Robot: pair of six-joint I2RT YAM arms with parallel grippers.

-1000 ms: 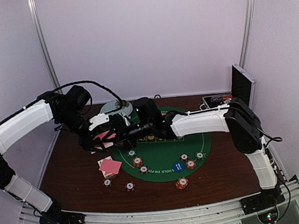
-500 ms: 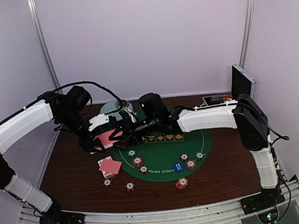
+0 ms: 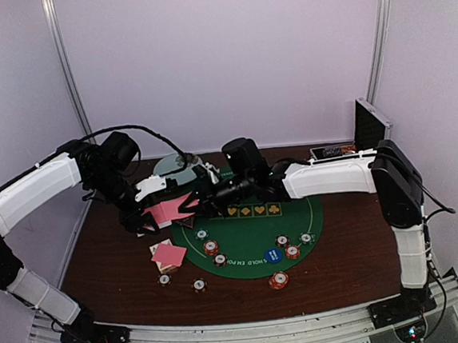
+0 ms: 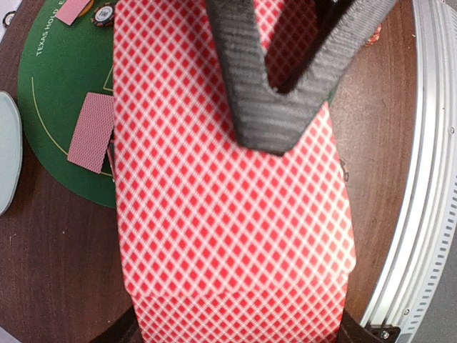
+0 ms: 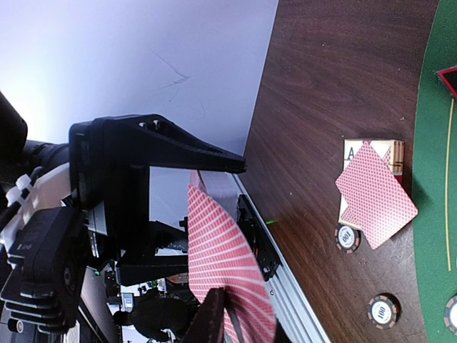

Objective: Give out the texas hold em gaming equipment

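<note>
The left claw point(image 3: 153, 217) is clamping the pink-backed cards point(image 4: 228, 214) above the worktop point(image 3: 108, 262) beside the green mat point(image 3: 298, 222), and the right claw point(image 5: 225, 318) is pinching their free end, so several cards are risking sliding out together.

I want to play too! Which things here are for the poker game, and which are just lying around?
For the game:
cards
chips
blue button

Just lying about:
plate
case
</note>
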